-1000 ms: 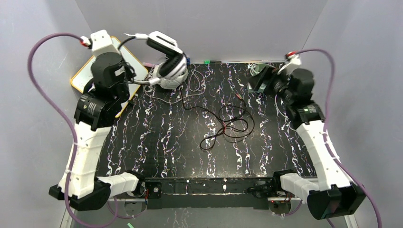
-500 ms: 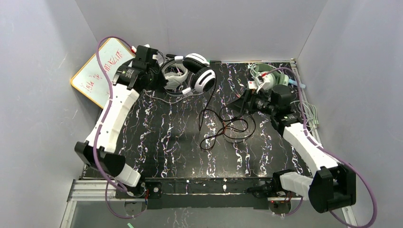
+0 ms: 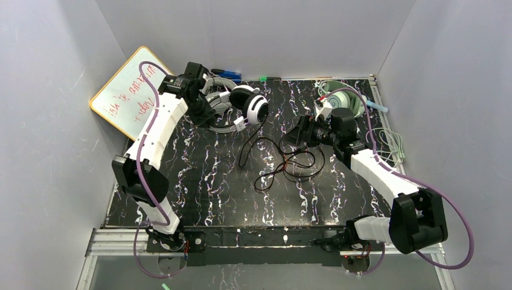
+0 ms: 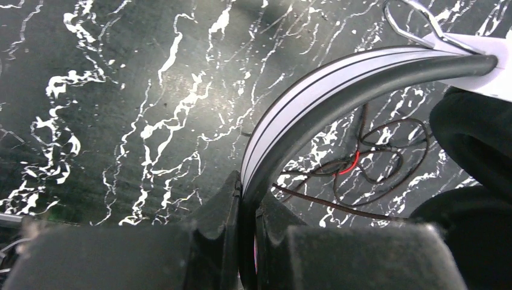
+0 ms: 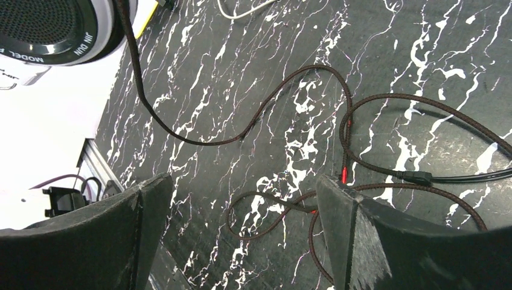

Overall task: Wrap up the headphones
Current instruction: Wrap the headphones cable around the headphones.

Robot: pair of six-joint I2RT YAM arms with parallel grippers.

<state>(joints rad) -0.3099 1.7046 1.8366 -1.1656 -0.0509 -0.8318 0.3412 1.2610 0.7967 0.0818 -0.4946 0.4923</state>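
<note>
Headset (image 3: 252, 109) back left, cable (image 3: 288, 160) centre, another headset (image 3: 347, 99) back right

Three headsets (image 3: 253, 107) (image 3: 343, 100) (image 3: 217, 95), one whiteboard (image 3: 121, 90)

A robot lab cell here: grey walls (image 3: 272, 30) box in a black marbled counter (image 3: 211, 181), whiteboard (image 3: 121, 90) propped alongside.

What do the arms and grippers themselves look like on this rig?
The left arm and right arm have white shells and black joint housings. A left purple cable and right purple cable loop alongside. The left gripper and right gripper have matte black blocky fingers. No legible markings.
</note>
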